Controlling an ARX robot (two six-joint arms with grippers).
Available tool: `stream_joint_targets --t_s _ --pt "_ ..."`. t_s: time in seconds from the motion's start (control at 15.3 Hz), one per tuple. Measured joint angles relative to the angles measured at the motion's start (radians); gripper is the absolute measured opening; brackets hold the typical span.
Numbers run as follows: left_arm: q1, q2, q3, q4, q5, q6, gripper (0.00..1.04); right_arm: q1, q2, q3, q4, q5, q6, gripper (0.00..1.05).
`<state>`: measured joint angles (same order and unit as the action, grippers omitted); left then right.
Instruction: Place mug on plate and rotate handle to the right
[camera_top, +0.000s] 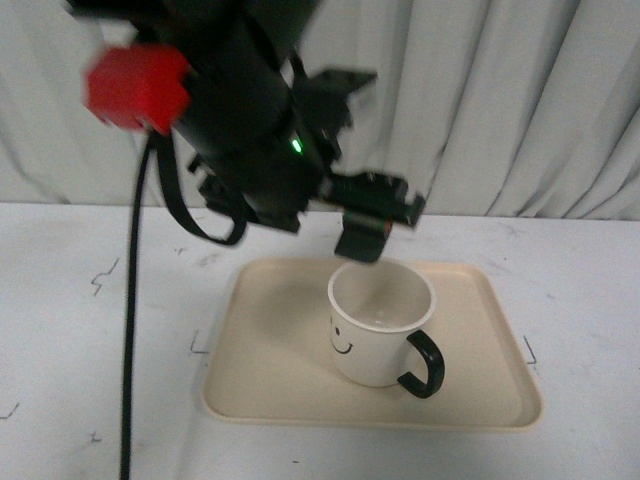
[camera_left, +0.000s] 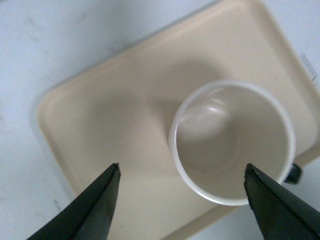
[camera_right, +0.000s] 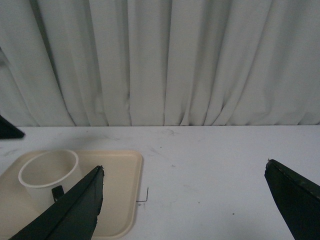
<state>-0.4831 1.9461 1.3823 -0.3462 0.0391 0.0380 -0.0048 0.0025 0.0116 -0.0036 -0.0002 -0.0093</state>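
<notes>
One mug (camera_top: 372, 350) stands on the plate (camera_top: 268, 345), handle (camera_top: 430, 362) at four o'clock. Left tool (camera_left: 182, 166) and right tool (camera_right: 184, 164) both gape wide, holding nothing.

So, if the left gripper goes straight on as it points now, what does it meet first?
Probably the rim of the mug: the open left gripper hangs above it, off-centre. One finger may pass beside it toward the plate; depth is unclear.

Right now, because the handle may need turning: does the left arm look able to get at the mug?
Probably yes. The left gripper is open above the mug, which stands upright on the plate; nothing lies between them. The handle points front-right, unobstructed.
</notes>
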Motion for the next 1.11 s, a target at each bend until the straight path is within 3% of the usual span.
stream_joint_targets --t_s 0.13,0.2,0.26,0.33,0.39,0.46,0.72,1.11 --pt "0.084 -0.262 -0.170 0.208 0.117 0.050 1.00 0.000 0.000 0.000 0.000 0.000 0.000 0.98" --pt "0.109 -0.380 -0.218 0.256 0.138 0.055 0.97 0.000 0.000 0.000 0.000 0.000 0.000 0.98" --pt "0.093 -0.438 -0.309 0.576 -0.050 0.030 0.88 0.002 0.000 0.000 0.000 -0.002 0.000 0.98" --pt "0.093 -0.481 -0.445 0.786 -0.218 0.005 0.77 0.004 0.000 0.000 0.000 -0.001 0.000 0.98" --pt "0.114 -0.513 -0.620 0.942 -0.332 -0.011 0.65 0.004 0.000 0.000 -0.001 0.000 0.000 0.98" --pt "0.165 -0.538 -0.751 1.049 -0.346 -0.017 0.52 0.005 0.000 0.000 0.000 0.000 0.001 0.98" --pt "0.274 -0.779 -1.026 1.163 -0.243 -0.032 0.02 0.005 0.000 0.000 0.000 0.000 0.001 0.98" --pt "0.374 -1.014 -1.232 1.109 -0.143 -0.034 0.02 0.004 0.000 0.000 0.000 0.000 0.001 0.98"
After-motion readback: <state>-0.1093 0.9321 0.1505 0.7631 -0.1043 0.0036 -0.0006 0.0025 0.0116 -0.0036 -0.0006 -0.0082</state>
